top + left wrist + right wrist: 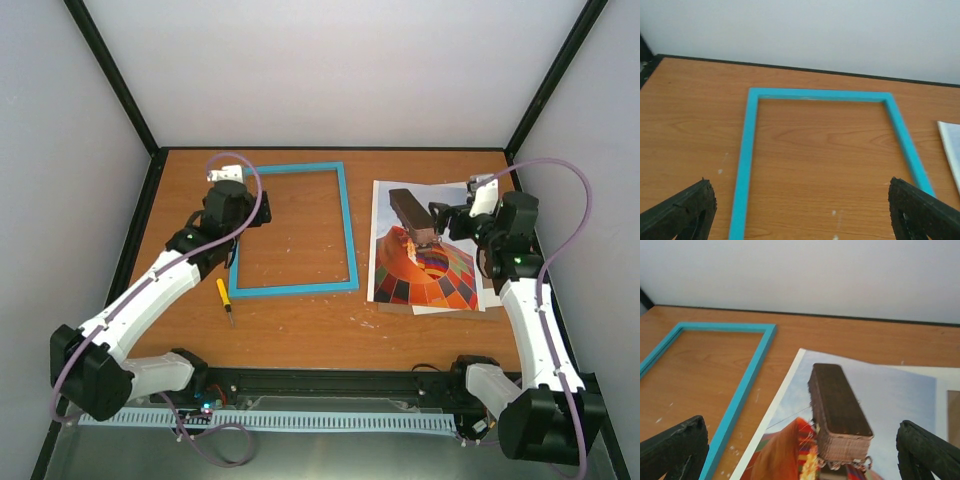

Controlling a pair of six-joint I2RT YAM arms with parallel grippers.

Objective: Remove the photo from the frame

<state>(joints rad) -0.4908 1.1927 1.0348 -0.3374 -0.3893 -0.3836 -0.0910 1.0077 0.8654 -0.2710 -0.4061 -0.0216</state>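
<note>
The light-blue frame (293,228) lies flat and empty on the table left of centre, with bare wood showing through it; it also shows in the left wrist view (747,145) and the right wrist view (747,375). The photo (425,255) lies apart from the frame to its right, face up, with red, orange and yellow checks and a dark basket; it fills the lower right of the right wrist view (890,390). My left gripper (260,212) hovers over the frame's left side, open and empty (799,182). My right gripper (440,222) hovers over the photo's upper part, open and empty (801,421).
A small yellow-handled screwdriver (224,296) lies just left of the frame's near corner. A white sheet (488,296) and a brown board edge (395,307) stick out from under the photo. Black rails edge the table on all sides.
</note>
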